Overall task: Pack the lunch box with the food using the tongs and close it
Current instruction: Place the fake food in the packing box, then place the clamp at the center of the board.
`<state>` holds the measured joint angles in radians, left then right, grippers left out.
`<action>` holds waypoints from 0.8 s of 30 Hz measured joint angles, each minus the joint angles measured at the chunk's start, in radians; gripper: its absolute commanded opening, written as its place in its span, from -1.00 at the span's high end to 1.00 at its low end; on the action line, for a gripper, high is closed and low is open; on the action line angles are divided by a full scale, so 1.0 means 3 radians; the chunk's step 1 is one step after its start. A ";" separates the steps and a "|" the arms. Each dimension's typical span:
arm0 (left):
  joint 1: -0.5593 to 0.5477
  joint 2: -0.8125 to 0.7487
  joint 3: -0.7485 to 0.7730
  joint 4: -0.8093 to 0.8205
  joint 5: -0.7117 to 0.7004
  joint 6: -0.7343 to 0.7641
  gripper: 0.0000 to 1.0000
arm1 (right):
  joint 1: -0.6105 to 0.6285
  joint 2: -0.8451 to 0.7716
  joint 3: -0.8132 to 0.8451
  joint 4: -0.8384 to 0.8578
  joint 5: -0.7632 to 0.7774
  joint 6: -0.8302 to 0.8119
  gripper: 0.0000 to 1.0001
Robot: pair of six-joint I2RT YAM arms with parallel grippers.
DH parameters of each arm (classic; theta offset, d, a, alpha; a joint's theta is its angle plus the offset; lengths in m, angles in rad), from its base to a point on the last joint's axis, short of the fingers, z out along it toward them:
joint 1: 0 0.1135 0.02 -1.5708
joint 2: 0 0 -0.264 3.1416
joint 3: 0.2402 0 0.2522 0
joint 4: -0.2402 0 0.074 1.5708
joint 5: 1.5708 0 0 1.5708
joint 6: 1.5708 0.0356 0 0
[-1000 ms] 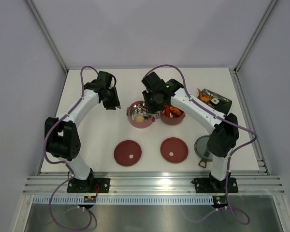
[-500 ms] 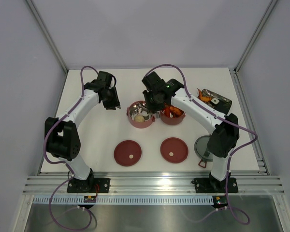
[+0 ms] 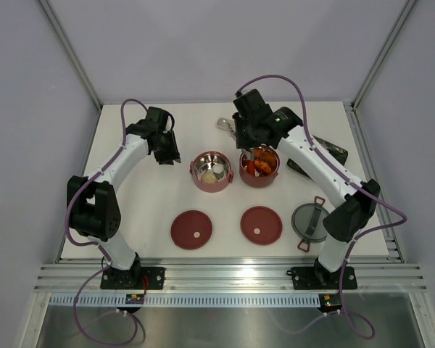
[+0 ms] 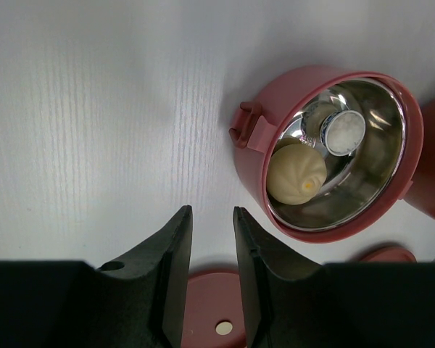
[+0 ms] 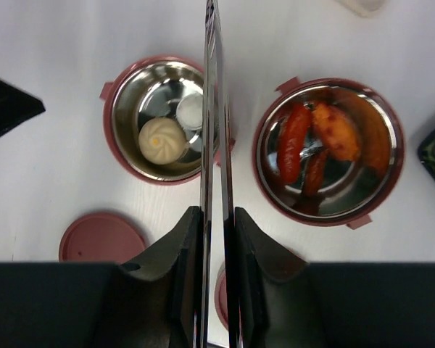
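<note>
Status: packing is judged well advanced; closing has not begun.

Tool: the right gripper is clamped on the tongs. They run edge-on between its fingers towards 12 o'clock, over the gap between the two bowls. The arms of the tongs are pressed together, and no food shows in them.

Left gripper: jaws partly apart with nothing between them. It hangs over the bare worktop at 9 o'clock of the left bowl, clear of it.

Contents:
- The left bowl sits near the middle of the worktop. It holds a pale round bun and a small white piece, the two just beside each other.
- The right bowl sits at 3 o'clock of the left one, close beside it. It holds several orange-red pieces.

Outstanding: both bowls stand uncovered and unstacked.
- One flat maroon lid lies at 6 o'clock of the left bowl.
- The second maroon lid lies at 6 o'clock of the right bowl.
- The grey top lid lies at 4 o'clock of the right bowl, with its latches unfastened.

Not verified: the black tray, at 2 o'clock of the right bowl, is largely hidden by the right arm. Whether any food is left on it cannot be told.

Judgement: the work left is any last transfer, covering, stacking and latching.
</note>
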<state>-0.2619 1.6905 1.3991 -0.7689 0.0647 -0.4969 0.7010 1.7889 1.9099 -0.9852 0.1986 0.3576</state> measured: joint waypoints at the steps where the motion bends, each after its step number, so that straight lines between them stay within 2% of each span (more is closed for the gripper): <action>1: 0.0000 0.0000 0.0000 0.0000 0.0000 0.0000 0.35 | -0.0072 -0.0046 -0.0005 0.0003 0.0020 -0.0001 0.83; 10: 0.0000 0.0000 0.0000 0.0000 0.0001 0.0004 0.35 | -0.0921 -0.0676 -0.0510 0.0075 0.0164 -0.0001 0.83; 20: 0.0000 0.0000 0.0000 0.0000 0.0001 0.0010 0.35 | -0.2056 -0.1545 -0.1706 0.0198 0.0375 0.0203 0.85; 24: 0.0000 0.0000 0.0000 0.0001 0.0003 0.0010 0.35 | -0.2342 -0.1868 -0.2207 0.0196 0.0512 0.0415 0.84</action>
<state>-0.2619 1.6905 1.3991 -0.7685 0.0654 -0.4938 -0.0017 1.2285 1.2476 -0.9264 0.3523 0.4820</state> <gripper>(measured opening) 0.325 0.293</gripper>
